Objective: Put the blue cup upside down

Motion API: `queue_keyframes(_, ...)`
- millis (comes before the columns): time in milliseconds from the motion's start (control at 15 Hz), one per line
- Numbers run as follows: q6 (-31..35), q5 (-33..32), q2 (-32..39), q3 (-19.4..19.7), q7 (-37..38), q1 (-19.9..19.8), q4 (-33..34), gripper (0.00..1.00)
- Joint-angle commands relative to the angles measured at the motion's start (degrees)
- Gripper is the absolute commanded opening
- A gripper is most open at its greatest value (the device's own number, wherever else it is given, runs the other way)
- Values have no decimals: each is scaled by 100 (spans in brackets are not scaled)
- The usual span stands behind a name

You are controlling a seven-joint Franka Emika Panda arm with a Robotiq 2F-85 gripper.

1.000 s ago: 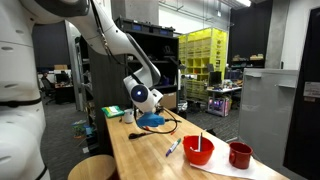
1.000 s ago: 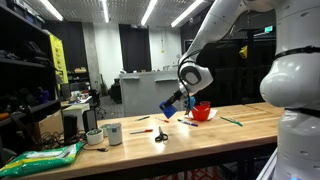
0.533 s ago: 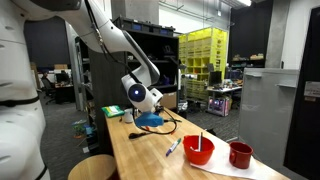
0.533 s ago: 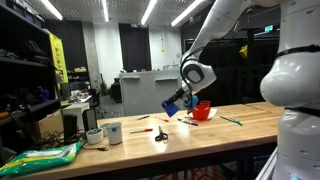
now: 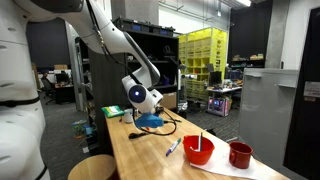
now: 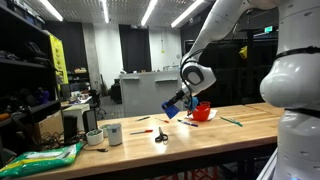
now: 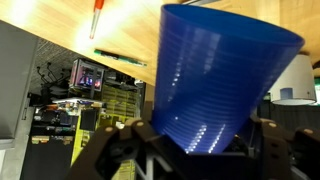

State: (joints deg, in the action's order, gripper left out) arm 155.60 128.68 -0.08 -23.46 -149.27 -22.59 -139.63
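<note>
Pinching the blue cup [image 7: 215,70] between the gripper [image 7: 200,150] jaws, holding it tilted well above the wooden table [image 5: 145,155], at ten o'clock from the red bowl [image 5: 199,150] in an exterior view.

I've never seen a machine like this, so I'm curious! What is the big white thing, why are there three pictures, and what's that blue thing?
The big white thing is a robot arm. At its end sits a claw for grabbing things. Two pictures come from cameras standing in the room, looking from different spots. The third comes from a little camera on the arm's wrist, so the thing in the claw looks very close. The claw is squeezing a blue cup and holding it tilted over a long wooden table. On the table you can also see a red bowl and a dark red cup.
</note>
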Motion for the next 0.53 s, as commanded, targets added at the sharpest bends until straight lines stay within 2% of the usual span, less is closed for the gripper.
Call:
queue_keyframes(0,-64,55,-88,42,3,-40,-26,52)
queue_keyframes(467,-791,142,-291,348,12,-201,-220,52)
